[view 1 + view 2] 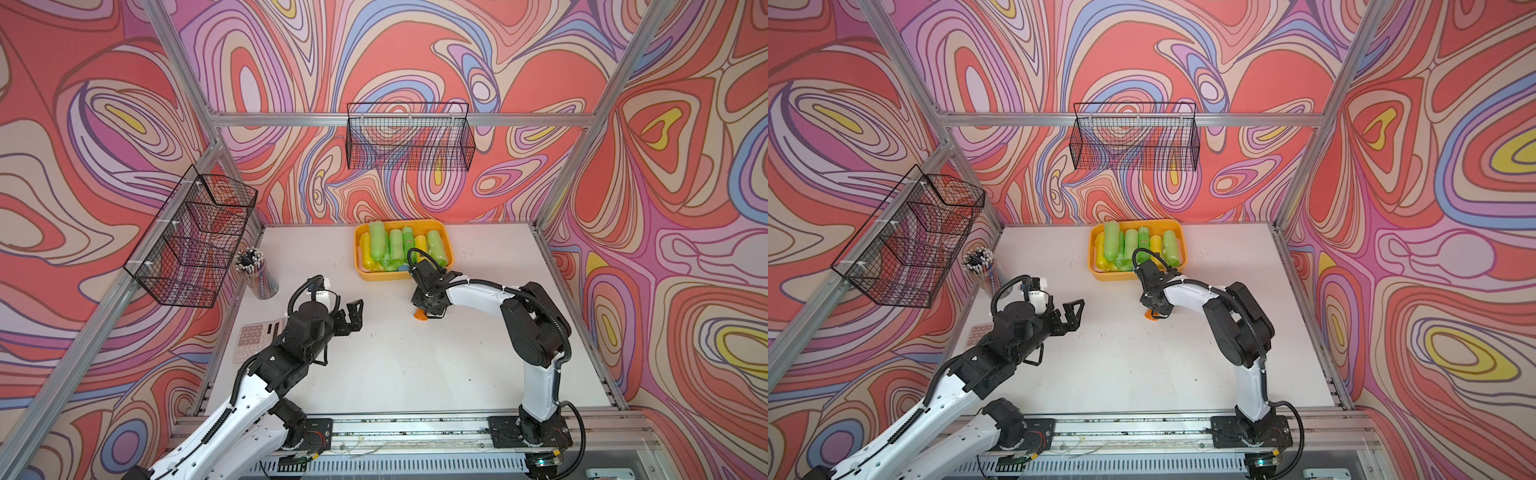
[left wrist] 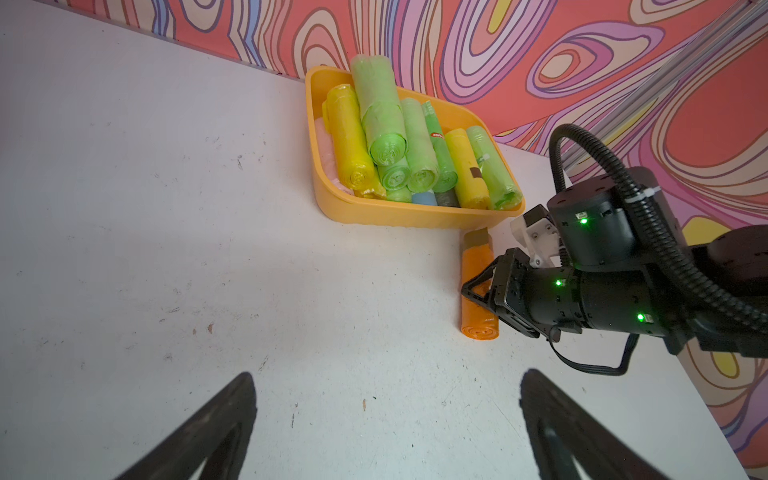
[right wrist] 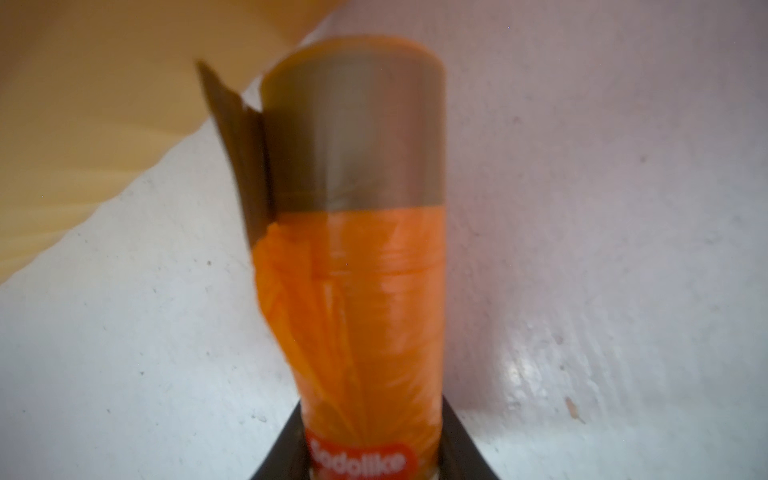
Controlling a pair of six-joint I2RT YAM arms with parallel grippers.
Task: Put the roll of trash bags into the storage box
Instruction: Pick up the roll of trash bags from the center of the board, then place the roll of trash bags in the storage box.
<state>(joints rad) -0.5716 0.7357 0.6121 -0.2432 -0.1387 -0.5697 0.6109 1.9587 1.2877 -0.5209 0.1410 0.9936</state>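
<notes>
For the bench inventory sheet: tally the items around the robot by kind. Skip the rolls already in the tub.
Wire baskets: 2
Tub: 1
Pencil cup: 1
Calculator: 1
Orange roll, loose on the table: 1
Total: 6

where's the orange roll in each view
In a top view: orange roll, one end showing under the right gripper.
In a top view: orange roll, same place.
Left wrist: orange roll flat between the right gripper's jaws.
Right wrist: orange roll fills the middle.
Landmark: storage box by its taped end.
</notes>
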